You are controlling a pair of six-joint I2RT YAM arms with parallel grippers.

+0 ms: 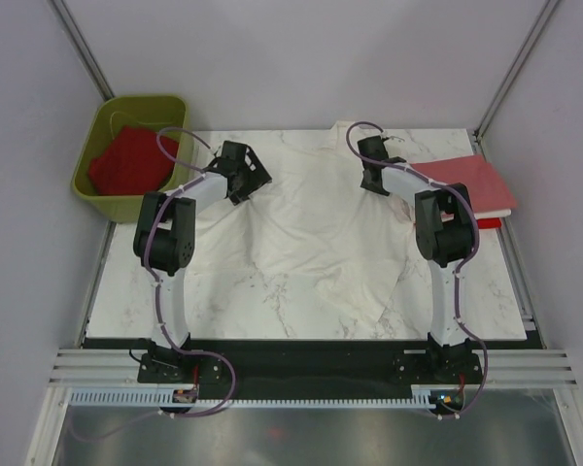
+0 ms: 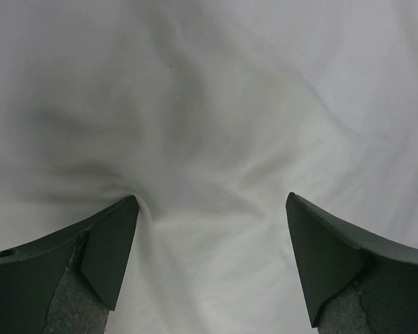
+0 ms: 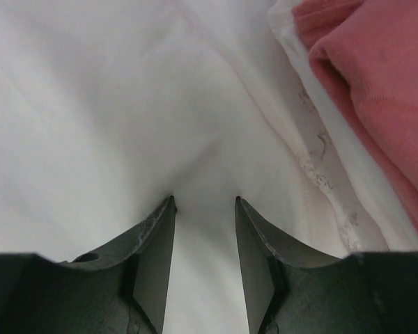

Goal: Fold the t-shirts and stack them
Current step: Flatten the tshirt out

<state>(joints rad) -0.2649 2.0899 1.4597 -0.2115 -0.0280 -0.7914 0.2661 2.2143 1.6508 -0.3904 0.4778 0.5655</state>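
Observation:
A white t-shirt [image 1: 311, 243] lies spread and wrinkled across the middle of the marble table. My left gripper [image 1: 245, 170] rests on its far left part. In the left wrist view that gripper [image 2: 210, 197] is open wide, its tips pressing into the white cloth [image 2: 209, 104]. My right gripper [image 1: 372, 165] is at the shirt's far right part. In the right wrist view it [image 3: 204, 197] stands partly open, both tips dug into the white cloth [image 3: 90, 104], with a ridge of cloth in the gap. A folded salmon pink t-shirt [image 1: 462, 183] [image 3: 376, 62] lies just right of it.
An olive-green tub [image 1: 141, 100] stands off the table's far left corner with a bright red t-shirt [image 1: 131, 160] crumpled inside. A red edge [image 1: 491, 223] shows under the salmon shirt. Bare marble table [image 1: 146, 291] lies at the near left. Frame posts rise at both far corners.

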